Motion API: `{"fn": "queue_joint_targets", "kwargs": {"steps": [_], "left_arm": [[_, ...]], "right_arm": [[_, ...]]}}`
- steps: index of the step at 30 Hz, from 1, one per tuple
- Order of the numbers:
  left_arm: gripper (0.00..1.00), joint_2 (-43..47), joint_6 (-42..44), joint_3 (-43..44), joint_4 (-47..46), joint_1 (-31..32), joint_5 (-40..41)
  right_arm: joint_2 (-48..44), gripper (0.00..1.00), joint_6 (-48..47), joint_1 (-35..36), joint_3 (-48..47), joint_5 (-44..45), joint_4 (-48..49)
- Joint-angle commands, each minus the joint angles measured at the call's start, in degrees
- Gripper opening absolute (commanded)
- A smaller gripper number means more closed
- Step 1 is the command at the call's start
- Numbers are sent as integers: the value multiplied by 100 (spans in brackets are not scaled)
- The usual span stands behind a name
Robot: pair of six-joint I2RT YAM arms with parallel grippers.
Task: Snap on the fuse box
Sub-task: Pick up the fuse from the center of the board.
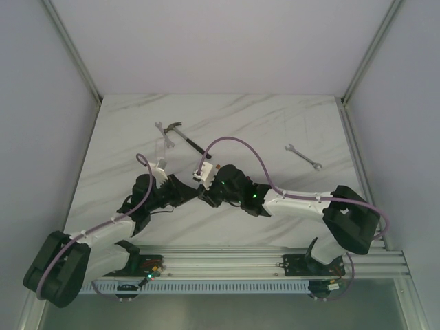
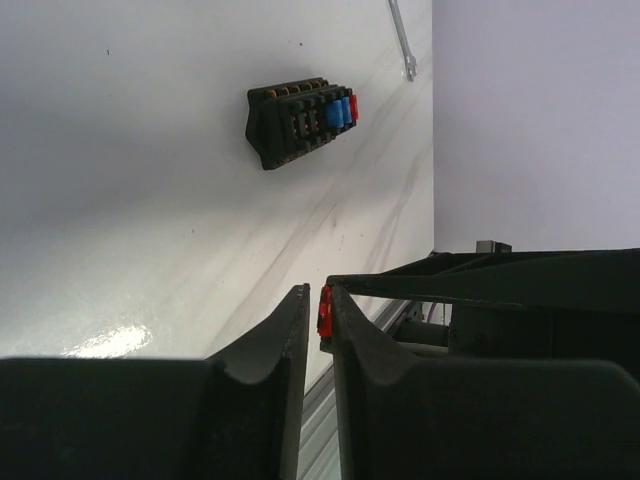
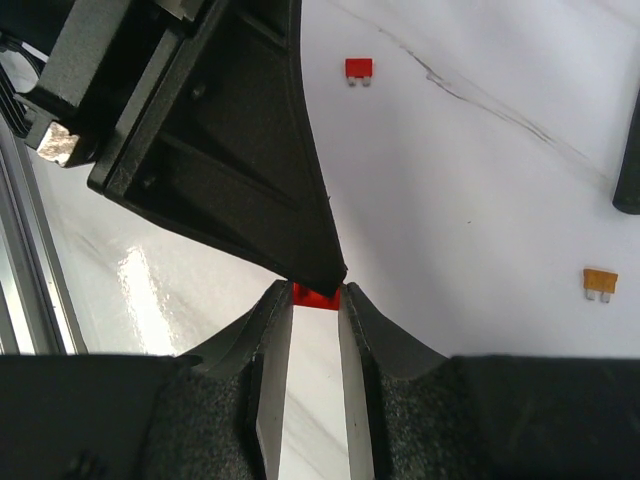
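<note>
**Item:** small black rectangular plastic fuse box (image 2: 300, 120), blue and red fuses at one end.
**Loc.:** flat on white marbled bench (image 2: 120, 220), not held.
**Rel. to left pincer (image 2: 318, 295):** box lies ahead and up-left in the wrist view, well apart from the tips. Long axis slanted, fuse end toward the silver spanner (image 2: 402, 40).
**Nearer arm:** box hidden under the arms from overhead, so we cannot rank them; we judge left, since it faces the box.
**Right pincer (image 3: 315, 300):** clenched on a tiny red blade fuse (image 3: 316, 294) at its tips.
**Left pincer:** jaws nearly together about the same fuse. Gripping or just short, we cannot tell.
**Next, est.:** carry fuse fwd to box.
</note>
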State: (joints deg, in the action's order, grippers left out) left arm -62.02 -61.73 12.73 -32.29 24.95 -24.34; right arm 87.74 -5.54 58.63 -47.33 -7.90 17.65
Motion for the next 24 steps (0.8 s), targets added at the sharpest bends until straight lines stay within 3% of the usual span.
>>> {"fn": "queue_joint_targets", "kwargs": {"steps": [1, 10, 15, 19, 24], "left_arm": [[22, 179, -83, -48, -47, 65, 14], [1, 276, -147, -43, 35, 101, 85], [0, 506, -316, -38, 125, 107, 272], [0, 958, -551, -161, 121, 108, 720], [0, 1614, -885, -319, -27, 128, 1247]], "right_arm": [[-77, 17, 65, -11, 66, 17, 371], [-115, 20, 82, -17, 92, 78, 406], [-303, 43, 347, -51, 173, 232, 445], [-737, 55, 1203, -212, 286, 227, 552], [-1484, 57, 2831, -467, 841, 135, 1433]]}}
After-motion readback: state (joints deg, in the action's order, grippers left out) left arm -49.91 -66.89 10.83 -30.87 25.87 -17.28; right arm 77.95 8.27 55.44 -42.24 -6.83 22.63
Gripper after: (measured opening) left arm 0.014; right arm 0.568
